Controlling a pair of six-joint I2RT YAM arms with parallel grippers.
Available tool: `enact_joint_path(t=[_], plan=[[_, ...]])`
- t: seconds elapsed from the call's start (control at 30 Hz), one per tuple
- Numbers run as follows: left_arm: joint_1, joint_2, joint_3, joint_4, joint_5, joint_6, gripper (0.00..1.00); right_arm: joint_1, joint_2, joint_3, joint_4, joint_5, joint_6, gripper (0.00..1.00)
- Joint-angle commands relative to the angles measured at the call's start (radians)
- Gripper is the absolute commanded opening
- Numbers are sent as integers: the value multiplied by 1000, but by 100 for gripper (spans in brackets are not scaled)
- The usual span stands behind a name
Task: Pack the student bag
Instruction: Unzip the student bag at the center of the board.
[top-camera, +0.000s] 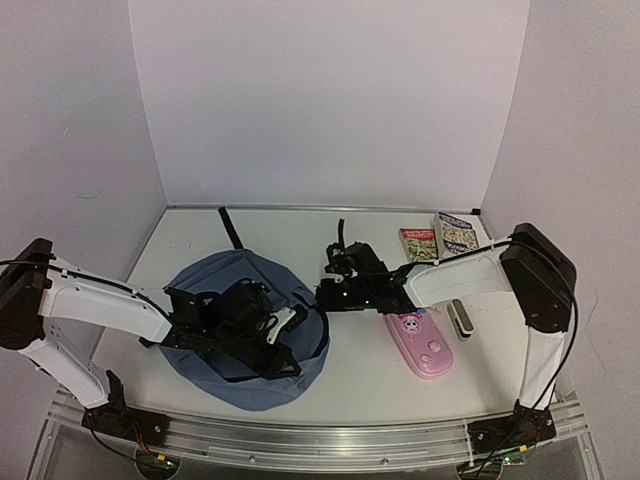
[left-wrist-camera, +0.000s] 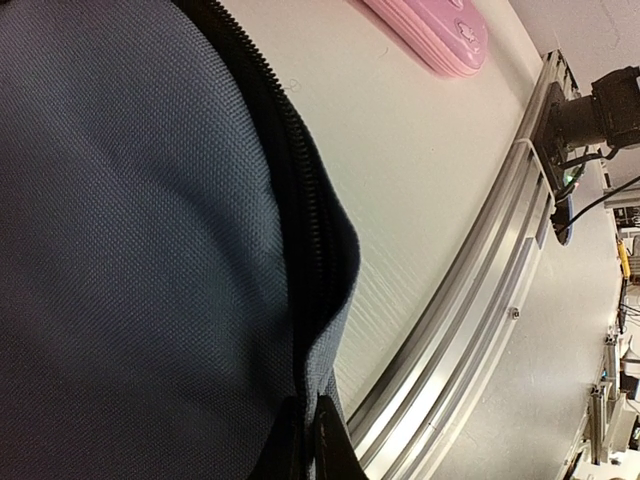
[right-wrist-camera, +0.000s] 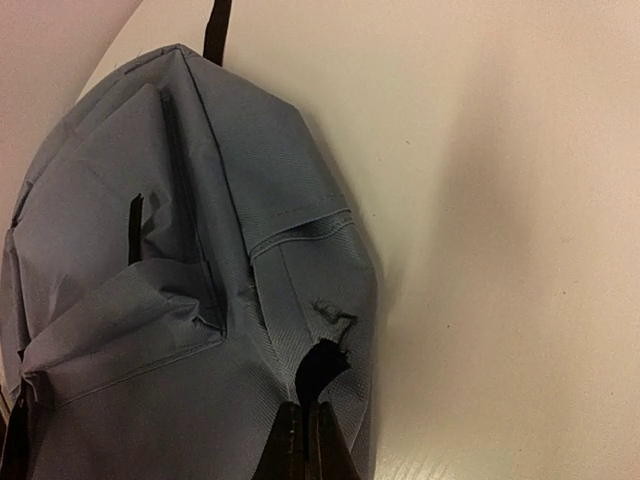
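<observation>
Lying left of centre on the table (top-camera: 380, 385), the student bag (top-camera: 215, 270) is slumped flat, its black strap (top-camera: 230, 228) trailing twd the back wall. L gripper (left-wrist-camera: 312, 415) is pinched together on its zip edge (left-wrist-camera: 300, 200). R gripper (right-wrist-camera: 305, 410) is clamped on a black tab (right-wrist-camera: 320, 365) at the bag's right rim. Pink pencil case (top-camera: 420, 343) lies to the right, apart from the bag, w/ two books (top-camera: 418, 243) further back.

The student bag (top-camera: 240, 385) is slate-blue weave with black straps (top-camera: 231, 228) and a black zip (left-wrist-camera: 300, 200). Beside the black right gripper (top-camera: 326, 296), a pink pencil case (top-camera: 420, 343) with a pale cartoon print lies on the white table (top-camera: 370, 375).
</observation>
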Motion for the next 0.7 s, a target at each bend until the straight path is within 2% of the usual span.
enact_joint_path(t=[0.0, 0.17, 0.4, 0.5, 0.67], plan=[[-13, -36, -20, -43, 35, -6, 0, 3, 47, 75, 53, 26, -8, 0], [-13, -47, -30, -52, 0, -16, 1, 3, 76, 107, 55, 27, 24, 0], [-13, -111, 36, -1, -222, -104, 36, 6, 3, 37, 57, 41, 59, 0], [-12, -79, 113, 7, -311, -123, 57, 14, -21, 14, 59, 37, 69, 0], [-13, 25, 189, 17, -385, -127, 67, 21, -50, -10, 67, 34, 100, 0]])
